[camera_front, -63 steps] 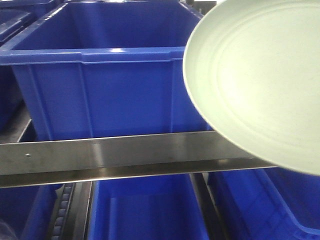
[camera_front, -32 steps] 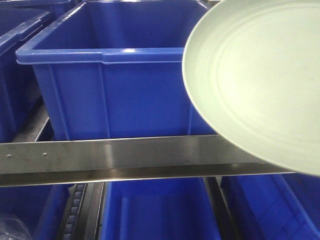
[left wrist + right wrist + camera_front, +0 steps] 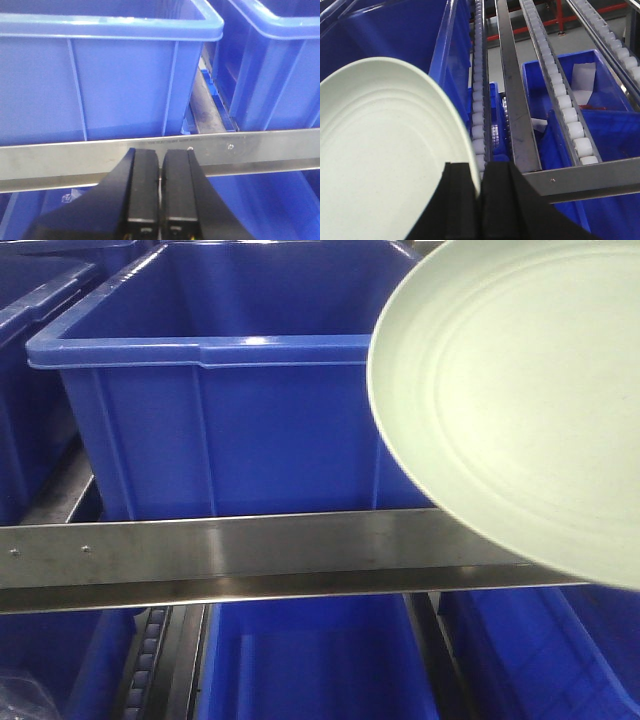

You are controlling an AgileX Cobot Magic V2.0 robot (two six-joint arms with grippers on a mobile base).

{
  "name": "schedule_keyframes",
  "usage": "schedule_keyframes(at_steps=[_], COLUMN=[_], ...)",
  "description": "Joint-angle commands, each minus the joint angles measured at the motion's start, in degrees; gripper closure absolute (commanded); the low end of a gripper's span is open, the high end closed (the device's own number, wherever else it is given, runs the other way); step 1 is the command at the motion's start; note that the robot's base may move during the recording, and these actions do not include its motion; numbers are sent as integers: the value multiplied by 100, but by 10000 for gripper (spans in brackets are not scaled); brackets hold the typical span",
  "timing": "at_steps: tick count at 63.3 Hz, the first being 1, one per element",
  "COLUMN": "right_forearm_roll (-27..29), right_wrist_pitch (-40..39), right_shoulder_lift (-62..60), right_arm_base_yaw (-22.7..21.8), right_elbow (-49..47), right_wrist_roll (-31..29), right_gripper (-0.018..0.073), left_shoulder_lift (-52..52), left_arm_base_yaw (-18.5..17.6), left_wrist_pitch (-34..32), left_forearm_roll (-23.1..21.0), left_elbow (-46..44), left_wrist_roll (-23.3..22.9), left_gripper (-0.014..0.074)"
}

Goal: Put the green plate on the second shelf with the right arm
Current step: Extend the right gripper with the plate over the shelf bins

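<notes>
The right gripper (image 3: 479,187) is pinching the rim of the green plate (image 3: 385,160) between its black jaws. The plate – round, smooth and dull, with faint rings – is tilting up, reaching left of the jaws. The left gripper (image 3: 160,192) is pressing its jaws together before a shiny metal rail (image 3: 60,160) and a blue plastic bin (image 3: 100,75).

Blue bins (image 3: 220,420) on steel racking (image 3: 250,560)

The green plate (image 3: 510,410) looks smooth and dull, not shiny, with faint rings. The blue bins (image 3: 230,410) are hard plastic with a soft shine. The shelf bar (image 3: 250,555) is shiny grey metal. The rollers (image 3: 565,107) look like white plastic.
</notes>
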Motion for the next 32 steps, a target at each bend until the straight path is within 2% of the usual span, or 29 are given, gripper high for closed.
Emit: schedule_keyframes(at_steps=[1,32], right_forearm_roll=[0,34], right_wrist_pitch=[-661,-697], right_shoulder_lift=[12,12], right_arm_base_yaw=[-26,-26], right_elbow=[-188,-188], right_wrist_roll=[-8,-2], right_gripper=[505,505], left_shoulder_lift=[-128,-128], left_arm_base_yaw=[-6,-6], left_wrist_pitch=[-511,-511], left_forearm_roll=[-23,-23], left_elbow=[229,229], left_wrist_roll=[-68,-68], left_gripper=[472,472])
